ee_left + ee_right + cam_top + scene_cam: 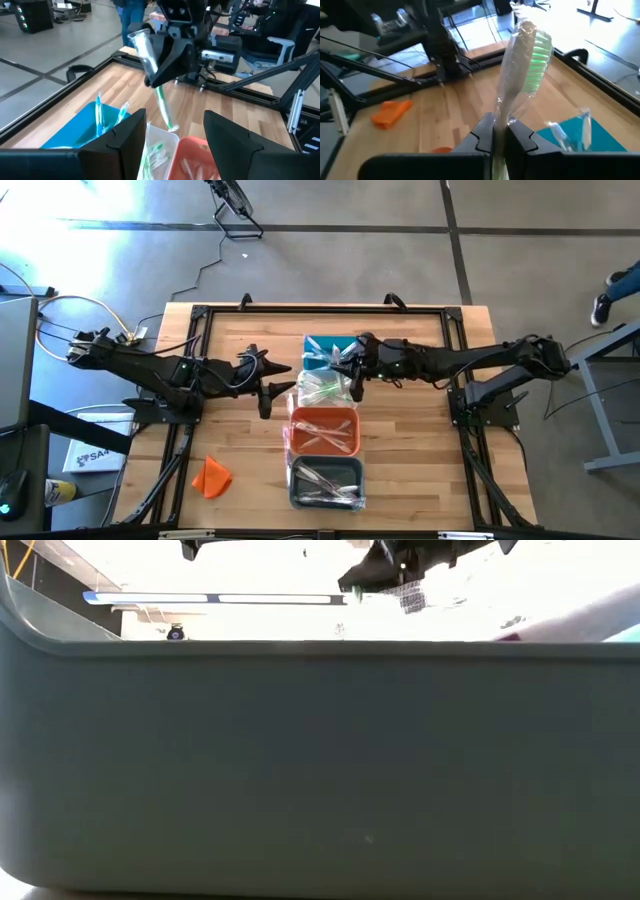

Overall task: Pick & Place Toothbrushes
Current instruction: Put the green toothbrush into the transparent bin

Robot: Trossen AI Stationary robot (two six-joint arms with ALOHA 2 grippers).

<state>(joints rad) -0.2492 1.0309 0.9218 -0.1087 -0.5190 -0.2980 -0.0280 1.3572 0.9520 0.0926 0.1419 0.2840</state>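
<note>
My right gripper [352,372] hangs over the clear bin [322,390], shut on one green-and-white toothbrush [159,97] in a clear wrapper. The right wrist view shows its green bristled head [535,52] standing past the fingers. My left gripper [272,383] is open and holds nothing; it hovers just left of the clear bin, with the dark fingers [125,145] spread. More toothbrushes lie in the teal bin [322,350], the clear bin, the orange bin [325,432] and the grey bin [325,482]. My right gripper pinches the toothbrush's handle [501,117] between its two fingers, below the bristled head. The fingers come slanting down from the table's right and lie across the brush. The brush is lifted clear and tilted, head [139,40] up, its green lower end [167,122] over the clear bin.
The four bins stand in a row from far to near along the table's middle. A small orange cloth lump [212,477] lies near the table's near left corner. The grey bin's wall [320,770] fills the low view. A black frame edges the table's far side.
</note>
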